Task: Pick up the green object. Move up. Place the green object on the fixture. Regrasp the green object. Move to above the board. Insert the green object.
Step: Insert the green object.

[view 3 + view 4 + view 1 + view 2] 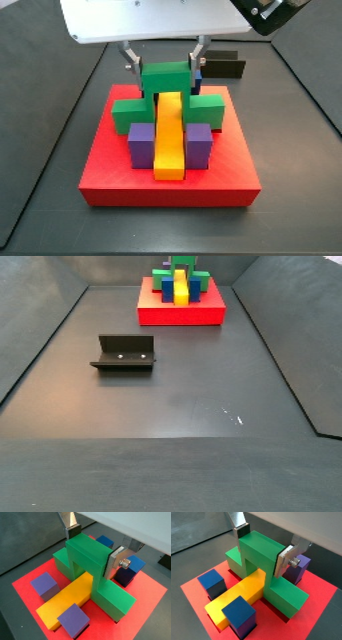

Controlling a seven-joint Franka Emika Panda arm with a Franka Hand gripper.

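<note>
Bright green plastic block (90, 564) clamped by silver-fingered hand (93, 548), seated astride long yellow bar (67, 597) on red slotted slab (168, 185), upper centre in side view

Floor (174, 396) open except fixture (124, 354); end effector (166, 62) seemingly hemmed by blocks.

Wrist views hug the board (143, 597); side views face it.

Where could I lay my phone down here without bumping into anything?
Widest bare room is the dark floor in front of the fixture, and the strip between it and the board. The board is crowded: the gripper grips the green object astride the yellow bar, among blue blocks and purple blocks.
</note>
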